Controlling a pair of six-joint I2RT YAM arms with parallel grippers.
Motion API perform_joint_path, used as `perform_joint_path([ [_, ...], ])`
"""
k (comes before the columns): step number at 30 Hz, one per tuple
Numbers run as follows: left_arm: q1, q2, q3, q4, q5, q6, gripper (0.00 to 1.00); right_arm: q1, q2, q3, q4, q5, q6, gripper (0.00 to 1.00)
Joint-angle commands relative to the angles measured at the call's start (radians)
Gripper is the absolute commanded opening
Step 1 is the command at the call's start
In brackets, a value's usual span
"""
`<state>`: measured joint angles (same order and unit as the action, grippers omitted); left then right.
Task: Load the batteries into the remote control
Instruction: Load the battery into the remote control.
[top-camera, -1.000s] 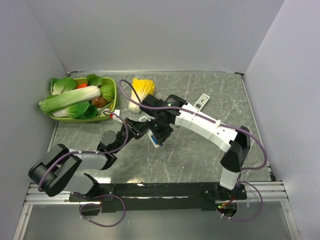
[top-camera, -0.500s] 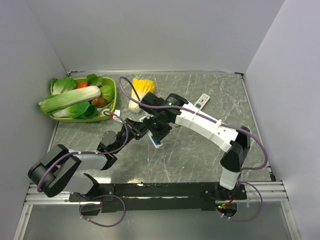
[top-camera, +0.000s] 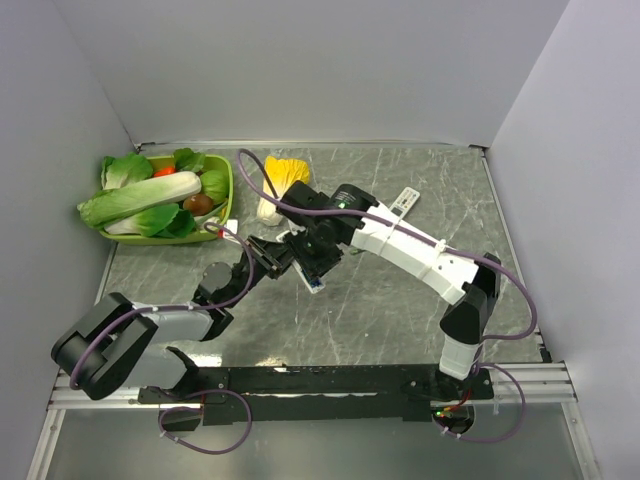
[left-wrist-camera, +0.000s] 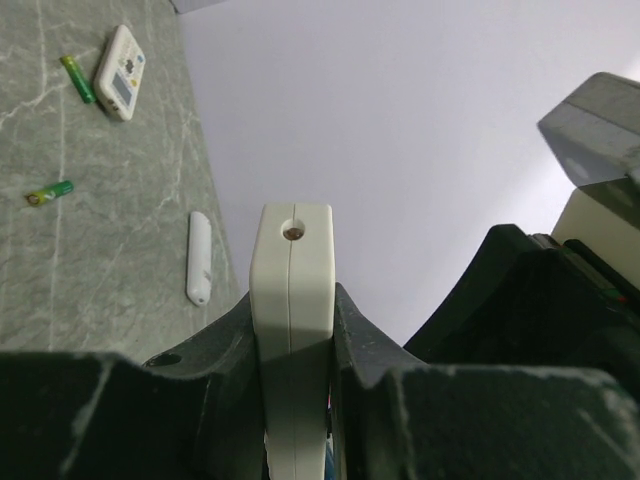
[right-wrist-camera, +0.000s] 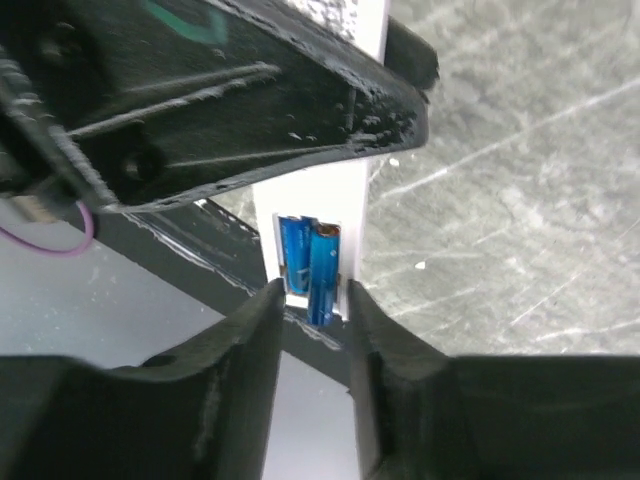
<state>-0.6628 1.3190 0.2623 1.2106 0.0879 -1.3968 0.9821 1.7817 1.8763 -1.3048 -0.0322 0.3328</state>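
Note:
My left gripper is shut on a white remote and holds it on edge above the table; in the left wrist view the remote stands clamped between the jaws of that gripper. In the right wrist view its open battery compartment holds two blue batteries; the right one sticks out past the lower edge. My right gripper straddles that end with a narrow gap, and its fingers do not touch the battery. Two green batteries lie on the table.
A second remote lies near the back right, and a white battery cover lies on the table. A green basket of vegetables stands at the back left, with a yellow vegetable beside it.
My right gripper has shifted slightly up and left at the remote's battery end. The left gripper keeps hold of the remote, almost still.

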Motion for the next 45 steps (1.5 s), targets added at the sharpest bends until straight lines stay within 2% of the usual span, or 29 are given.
perform_joint_path([
  [1,-0.009,-0.023,-0.005,0.162,0.004,-0.062,0.01,0.018,-0.077,0.069,0.025,0.043,-0.058,0.45],
  [5,-0.009,-0.055,-0.002,0.116,0.018,-0.054,0.01,0.018,-0.252,-0.011,0.140,-0.012,-0.187,0.55],
  [10,-0.006,-0.125,0.021,0.020,0.045,-0.034,0.01,-0.006,-0.484,-0.262,0.391,-0.187,-0.423,0.60],
  [11,-0.006,-0.133,0.026,-0.012,0.047,-0.033,0.01,-0.010,-0.557,-0.337,0.429,-0.205,-0.448,0.58],
  [15,-0.006,-0.164,0.015,-0.029,0.055,-0.051,0.01,-0.037,-0.666,-0.459,0.547,-0.351,-0.581,0.51],
  [19,-0.006,-0.168,0.012,-0.036,0.079,-0.079,0.01,-0.043,-0.743,-0.586,0.677,-0.527,-0.725,0.54],
  [22,-0.006,-0.181,0.023,-0.065,0.099,-0.088,0.01,-0.048,-0.792,-0.701,0.780,-0.589,-0.862,0.58],
  [24,-0.006,-0.198,0.034,-0.109,0.111,-0.080,0.01,-0.060,-0.798,-0.747,0.805,-0.621,-0.928,0.58],
  [32,-0.006,-0.247,0.052,-0.191,0.145,-0.064,0.01,-0.091,-0.706,-0.737,0.768,-0.667,-1.100,0.59],
  [45,-0.003,-0.254,0.114,-0.266,0.191,-0.016,0.01,-0.109,-0.614,-0.684,0.705,-0.772,-1.187,0.51],
])
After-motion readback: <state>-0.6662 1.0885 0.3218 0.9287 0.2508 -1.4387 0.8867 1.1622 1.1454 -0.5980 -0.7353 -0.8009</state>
